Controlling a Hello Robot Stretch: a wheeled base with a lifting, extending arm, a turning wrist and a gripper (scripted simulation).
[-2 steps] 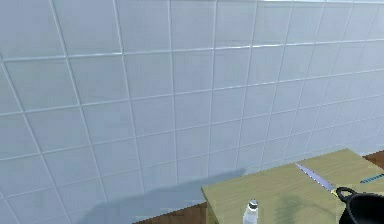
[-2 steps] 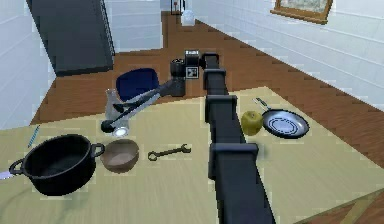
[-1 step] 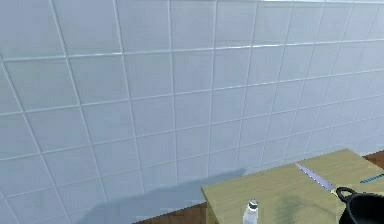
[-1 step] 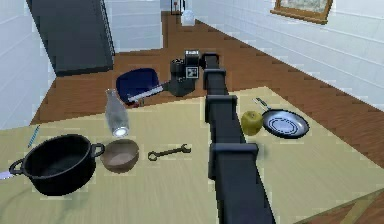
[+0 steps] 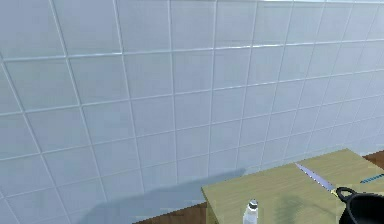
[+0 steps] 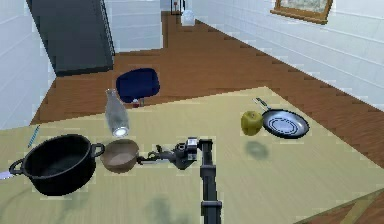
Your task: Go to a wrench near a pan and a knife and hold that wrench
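Forward view: a pale tiled wall (image 5: 150, 90) with a corner of the yellow-green worktop (image 5: 285, 190) low on the picture's right. A black pot (image 5: 355, 203) sits at the bottom right edge. Left of the pot stands a small white shaker (image 5: 252, 210). Beyond the pot lies a long thin blade, probably the knife (image 5: 318, 175).

Arm side view: the same pot (image 6: 60, 162) stands on the worktop (image 6: 310, 175), with a brown bowl (image 6: 120, 154) just right of it and a clear bottle (image 6: 116, 112) beyond it. Well right of the pot are a green apple (image 6: 251, 122) and the pan (image 6: 285, 124). My arm (image 6: 207, 185) reaches out over the worktop. My hand (image 6: 155, 156) points toward the pot, its fingertips just beside the bowl. I judge I am stretched here because the wrench should lie in this cluster. A small dark form at my fingertips may be it, but I cannot tell. With the bowl right there, I cannot tell whether my hand has hold of anything, nor how wide it stands.
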